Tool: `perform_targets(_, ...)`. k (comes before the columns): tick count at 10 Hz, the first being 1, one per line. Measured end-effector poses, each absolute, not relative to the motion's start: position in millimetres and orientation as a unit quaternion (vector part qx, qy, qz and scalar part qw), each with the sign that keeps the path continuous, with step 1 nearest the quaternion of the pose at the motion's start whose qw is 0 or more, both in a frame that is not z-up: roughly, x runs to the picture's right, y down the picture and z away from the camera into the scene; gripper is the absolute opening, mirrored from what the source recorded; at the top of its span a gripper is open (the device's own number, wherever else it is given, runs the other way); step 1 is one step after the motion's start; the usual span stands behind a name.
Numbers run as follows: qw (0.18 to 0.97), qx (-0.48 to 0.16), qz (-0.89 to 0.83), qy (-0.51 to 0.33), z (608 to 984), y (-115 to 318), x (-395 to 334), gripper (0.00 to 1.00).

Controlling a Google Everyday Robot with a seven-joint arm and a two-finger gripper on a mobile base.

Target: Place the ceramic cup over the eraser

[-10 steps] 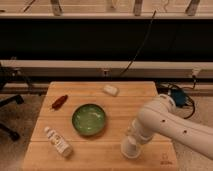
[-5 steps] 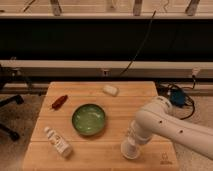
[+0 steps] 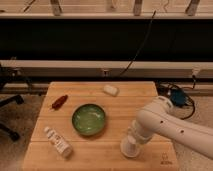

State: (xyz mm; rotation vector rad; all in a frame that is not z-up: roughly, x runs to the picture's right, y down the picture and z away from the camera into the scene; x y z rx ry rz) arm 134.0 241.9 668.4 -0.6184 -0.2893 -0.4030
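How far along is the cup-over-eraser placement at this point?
Looks late-stage. The gripper is low at the wooden table's front right, with the ceramic cup resting on the surface under it. No eraser is visible, so it may already be covered, though that cannot be confirmed. Left: releasing and withdrawing the arm. The green bowl is apart.

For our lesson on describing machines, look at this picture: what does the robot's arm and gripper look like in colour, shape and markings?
The arm is glossy white, built from thick rounded segments, with a few small dark dots along its casing. No cables run along its outside. It narrows towards the gripper, also white, low over the front right of the wooden table; its finer details cannot be made out.
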Motion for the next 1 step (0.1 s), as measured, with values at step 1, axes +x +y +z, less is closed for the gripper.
perform_targets(1, 0.921, -0.306, -0.195, -0.139, 669.4, 240.7, 139.1, 0.8)
